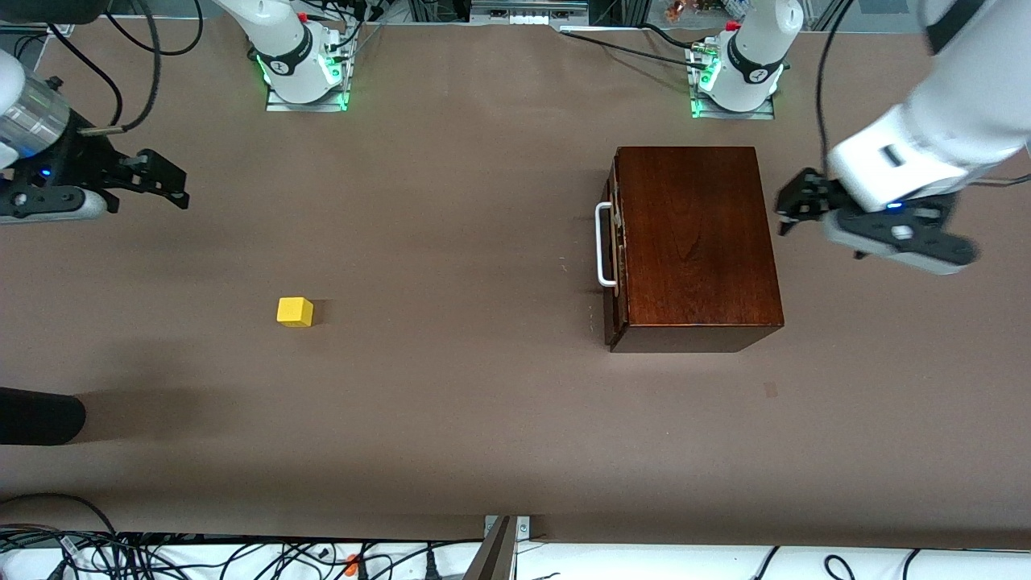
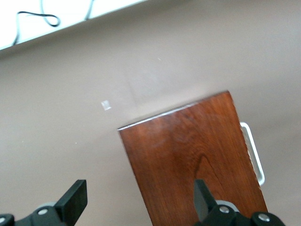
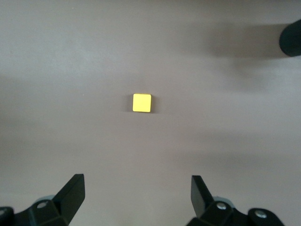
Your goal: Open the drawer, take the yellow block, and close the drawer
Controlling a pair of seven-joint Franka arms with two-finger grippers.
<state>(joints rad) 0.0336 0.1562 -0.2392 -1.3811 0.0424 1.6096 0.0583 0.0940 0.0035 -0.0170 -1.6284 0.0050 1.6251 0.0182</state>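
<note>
The dark reddish-brown wooden box point(image 1: 697, 242) stands toward the left arm's end of the table. Its drawer point(image 1: 614, 242) is pushed in, and the white bar handle point(image 1: 602, 246) faces the right arm's end. The yellow block point(image 1: 295, 312) sits on the bare table toward the right arm's end, outside the box. My left gripper point(image 1: 793, 208) hovers open and empty over the table beside the box's handle-less end; the left wrist view shows the box point(image 2: 197, 160), its handle point(image 2: 254, 155) and the gripper point(image 2: 139, 200). My right gripper point(image 1: 165, 181) hangs open and empty over the table, with the block point(image 3: 142, 102) in view ahead of it point(image 3: 138, 195).
A black rounded object point(image 1: 40, 415) juts in at the table's edge by the right arm's end, nearer to the front camera than the block; it also shows in the right wrist view point(image 3: 291, 37). Cables point(image 1: 242, 556) run along the edge nearest the front camera. A small tape mark point(image 1: 771, 390) lies near the box.
</note>
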